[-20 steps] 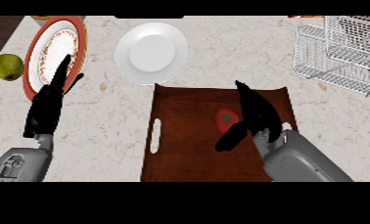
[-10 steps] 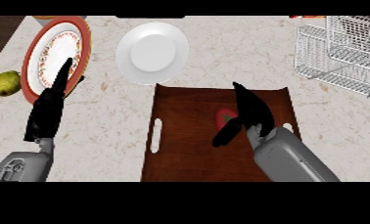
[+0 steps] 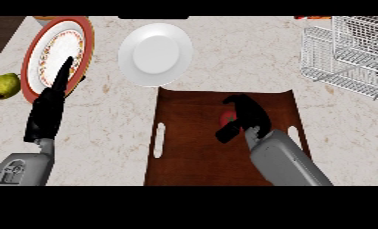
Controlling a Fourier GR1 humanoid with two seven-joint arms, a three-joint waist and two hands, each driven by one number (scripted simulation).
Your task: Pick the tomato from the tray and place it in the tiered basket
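Note:
A red tomato (image 3: 227,118) lies on the dark brown tray (image 3: 188,148) at the centre of the counter. Only a small red part of it shows at the left of my right hand (image 3: 246,115), whose fingers curl over and round it. The wire tiered basket (image 3: 341,55) stands at the far right, close to the tray's back right corner. My left hand (image 3: 50,103) rests open at the left, fingers pointing up over the rim of a patterned plate.
A plain white plate (image 3: 156,54) sits just behind the tray. A red-rimmed patterned plate (image 3: 57,53) lies at the far left, with a green fruit (image 3: 7,84) beside it at the left edge.
My right hand has dropped onto the tomato and its fingers have curled round it. The view has shifted a little. The left hand keeps its pose.

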